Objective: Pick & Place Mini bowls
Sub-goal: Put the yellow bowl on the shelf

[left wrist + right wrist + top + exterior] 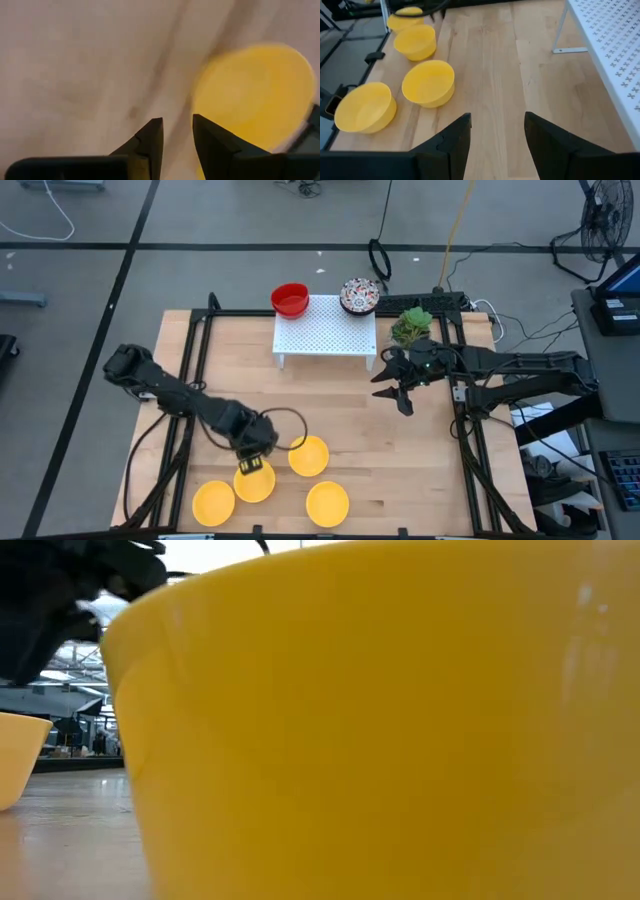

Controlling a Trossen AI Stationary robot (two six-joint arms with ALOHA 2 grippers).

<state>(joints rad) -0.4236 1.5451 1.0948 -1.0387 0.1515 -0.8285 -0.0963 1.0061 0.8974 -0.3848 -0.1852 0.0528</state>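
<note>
left gripper (252, 464) jaws open, over yellow bowl (254, 483)

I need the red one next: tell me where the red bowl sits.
In the high view the red bowl sits at the table's far edge, on the left back corner of the white perforated stand, with the floral bowl on the stand's opposite back corner.

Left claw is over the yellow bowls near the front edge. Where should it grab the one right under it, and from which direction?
Judging by the high view, take the yellow bowl by its thin rim, coming straight down with one finger inside and one outside. It sits upright and open, too wide to span. The left claw looks open at its back rim, the side clear of neighbouring bowls.
</note>
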